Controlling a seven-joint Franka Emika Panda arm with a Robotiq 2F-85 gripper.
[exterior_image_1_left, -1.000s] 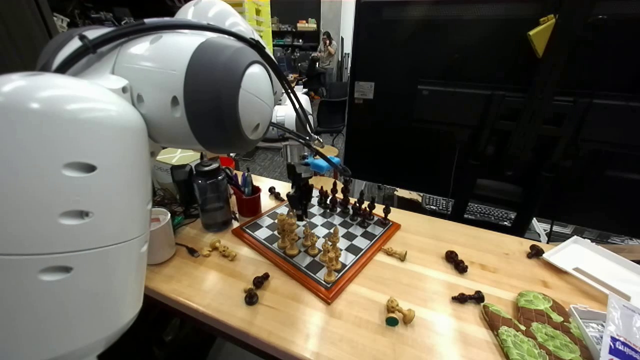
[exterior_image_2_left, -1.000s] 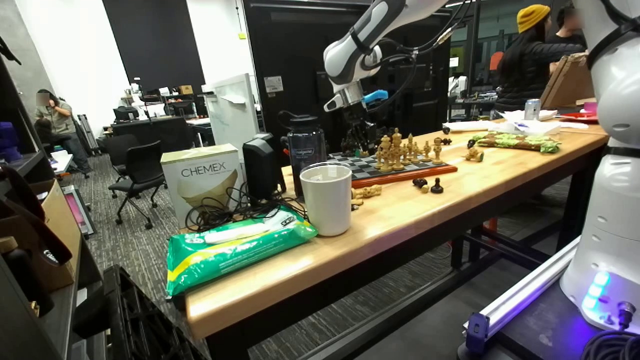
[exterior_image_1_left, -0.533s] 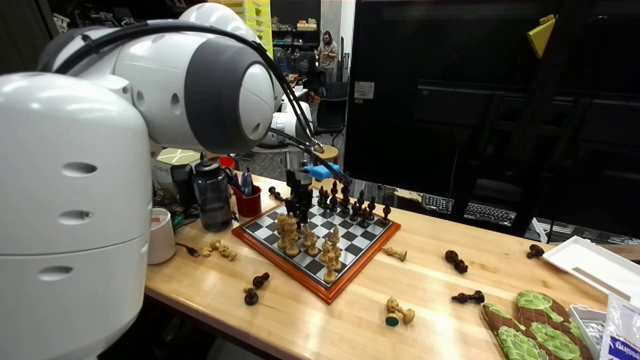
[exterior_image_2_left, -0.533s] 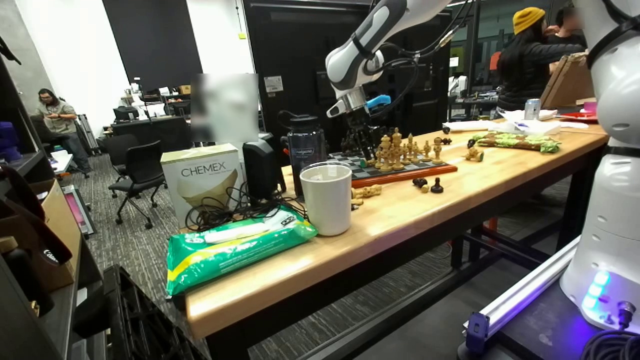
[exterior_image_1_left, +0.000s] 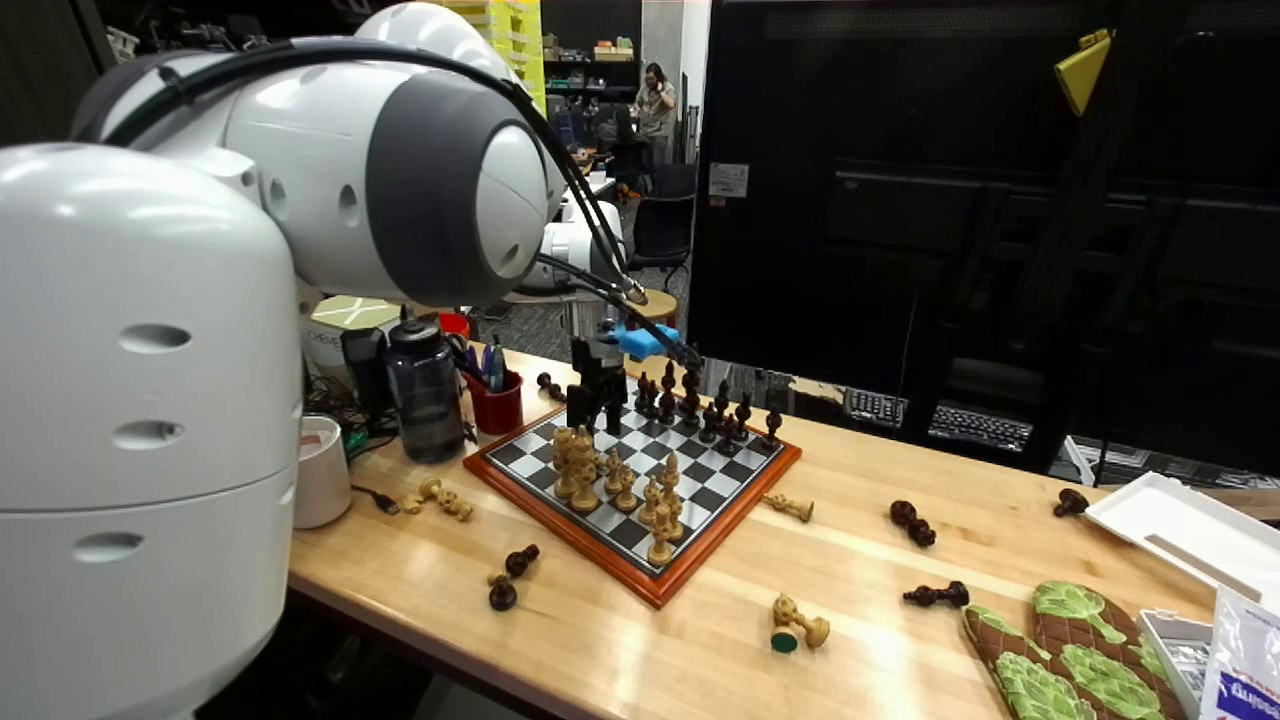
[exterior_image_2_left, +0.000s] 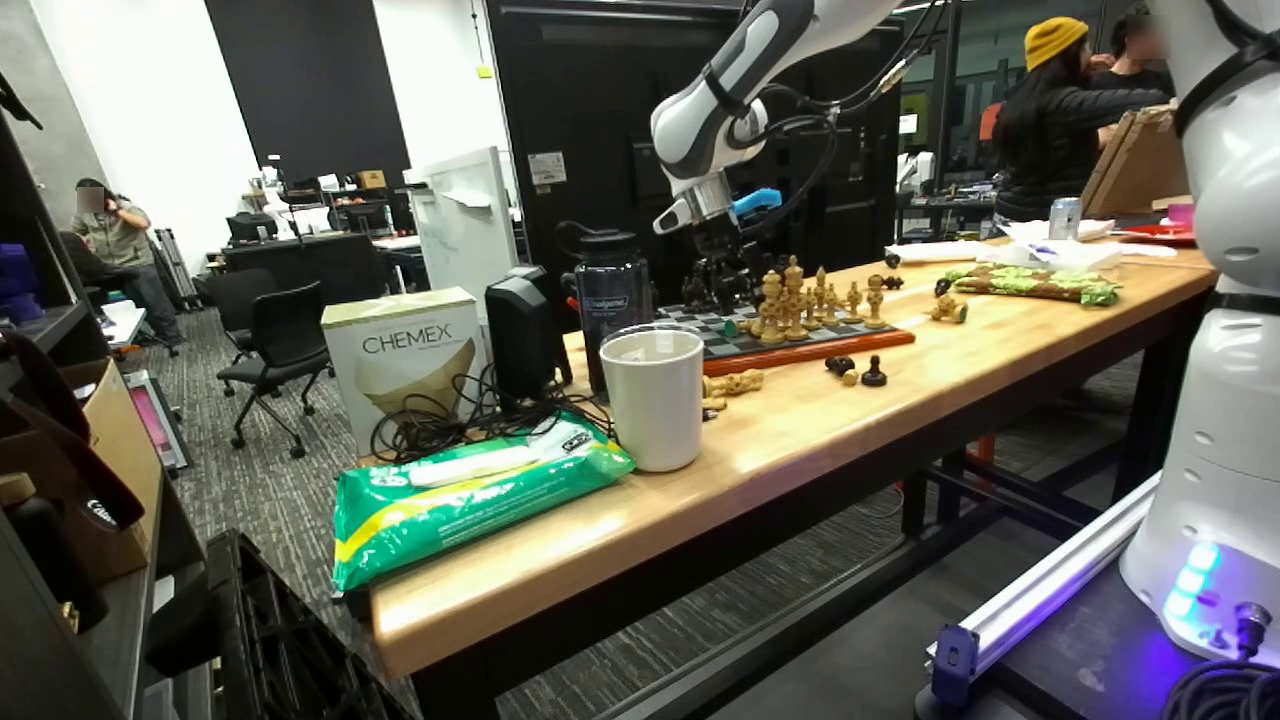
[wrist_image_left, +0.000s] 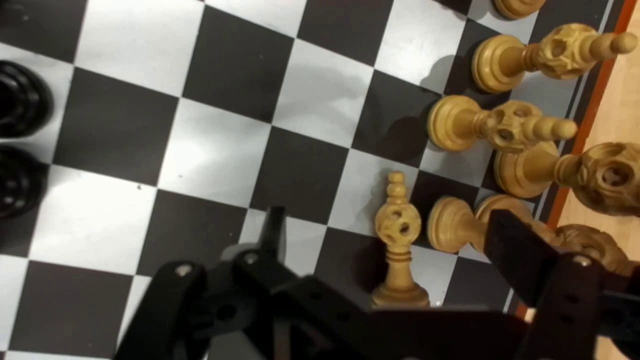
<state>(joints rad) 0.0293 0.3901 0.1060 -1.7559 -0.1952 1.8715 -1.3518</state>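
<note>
My gripper (wrist_image_left: 390, 237) stands open low over the chessboard (exterior_image_1_left: 566, 524), its fingers wide apart. Between them in the wrist view a light wooden chess piece (wrist_image_left: 398, 225) lies on its side, touched by neither finger as far as I can see. Its green base (exterior_image_2_left: 731, 327) shows under the gripper (exterior_image_2_left: 728, 302) in an exterior view. Close to the right finger stand several light pieces (wrist_image_left: 452, 220); that finger hides part of them. Dark pieces (wrist_image_left: 22, 100) stand at the wrist view's left edge.
Standing dark pieces (exterior_image_1_left: 690, 398) occupy the board's far side. A water bottle (exterior_image_1_left: 425, 395), a red pen cup (exterior_image_1_left: 497, 405) and a white cup (exterior_image_2_left: 652, 410) stand beside the board. Fallen pieces, such as a dark one (exterior_image_1_left: 937, 596), lie about the table near an oven mitt (exterior_image_1_left: 1085, 650).
One second ago the light piece hung tilted in the gripper. The gripper's jaws opened, and the piece now lies on the board.
</note>
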